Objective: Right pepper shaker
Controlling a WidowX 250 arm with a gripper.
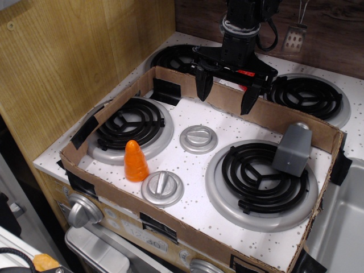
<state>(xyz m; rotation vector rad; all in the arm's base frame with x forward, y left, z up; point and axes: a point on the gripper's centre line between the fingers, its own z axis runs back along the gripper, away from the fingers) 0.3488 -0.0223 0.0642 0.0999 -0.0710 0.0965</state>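
Note:
The grey pepper shaker (pixel 293 149) is a tapered block with a small silver cap. It lies on its side on the right edge of the front right burner (pixel 261 182), close to the cardboard wall. My gripper (pixel 227 95) hangs open and empty above the back cardboard wall, well to the left of and behind the shaker. Its two black fingers (pixel 203 85) point down and stand wide apart.
An orange cone-shaped toy carrot (pixel 135 161) stands by the front left burner (pixel 131 124). Two silver knobs (pixel 198 139) (pixel 162 187) lie on the stovetop middle. A low cardboard wall (pixel 170 224) rings the stovetop. A metal spatula (pixel 295 37) hangs at the back. A sink (pixel 341 227) is at the right.

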